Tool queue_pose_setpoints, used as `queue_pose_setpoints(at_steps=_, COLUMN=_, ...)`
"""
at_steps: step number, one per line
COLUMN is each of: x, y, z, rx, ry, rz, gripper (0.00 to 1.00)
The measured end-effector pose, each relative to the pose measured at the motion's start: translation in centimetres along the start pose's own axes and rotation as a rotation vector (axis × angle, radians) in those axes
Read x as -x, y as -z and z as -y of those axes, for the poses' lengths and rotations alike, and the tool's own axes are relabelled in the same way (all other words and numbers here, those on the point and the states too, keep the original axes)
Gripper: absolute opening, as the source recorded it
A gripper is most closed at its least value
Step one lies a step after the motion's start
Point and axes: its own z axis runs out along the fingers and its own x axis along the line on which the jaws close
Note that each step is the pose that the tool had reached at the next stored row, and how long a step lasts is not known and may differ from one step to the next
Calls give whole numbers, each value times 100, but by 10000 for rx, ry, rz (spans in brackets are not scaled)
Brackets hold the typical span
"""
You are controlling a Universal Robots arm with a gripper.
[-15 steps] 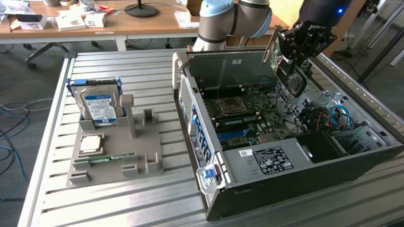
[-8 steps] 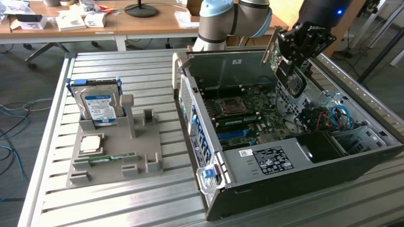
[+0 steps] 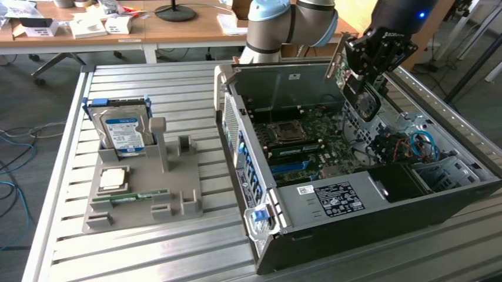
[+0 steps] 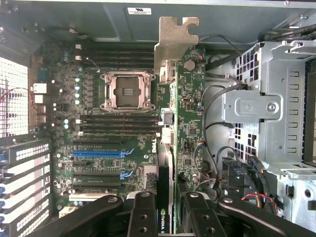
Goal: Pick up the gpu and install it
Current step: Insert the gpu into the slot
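Item 1. My fingers (image 4: 142,217): clenched from both sides on the gpu (image 4: 190,123), which stands edge-on between them, a green logo on the strip nearest my pads.

Item 2. My gripper (image 3: 368,69): hanging over the far corner of the open computer case (image 3: 353,229), toward the exterior view's right.

Item 3. The gpu (image 3: 364,101): held upright, round fan face showing in the exterior view, upper part above the case rim, lower part inside the opening. Its metal bracket (image 4: 175,37) is at the end away from my fingers. I cannot tell whether its edge touches anything below.

Item 4. Motherboard (image 4: 113,148): lying under the card. The empty CPU socket (image 4: 125,91) is just beside the card's line, and the blue slots (image 4: 101,153) are nearer my fingers.

Item 5. Drive cage (image 4: 269,103): grey metal, on the card's other side, with loose cables between.

Item 6. Grey holder (image 3: 176,176): well apart from the case on the slatted table (image 3: 157,247), toward the exterior view's left. It carries an upright hard drive (image 3: 124,132), a processor chip (image 3: 114,178) and a green memory stick (image 3: 129,197).
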Motion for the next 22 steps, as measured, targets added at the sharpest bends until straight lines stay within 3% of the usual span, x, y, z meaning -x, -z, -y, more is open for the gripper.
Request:
queue_pose_setpoints(at_steps=4, x=0, y=0, z=0, rx=0, ry=80, rz=-3, gripper=26)
queue_pose_setpoints(at_steps=11, x=-3, y=-2, z=0, rx=-3, ry=795, rz=-34, gripper=26)
queue_pose_setpoints(at_steps=22, x=-11, y=-3, z=0, rx=-153, ry=2304, rz=-105, gripper=26)
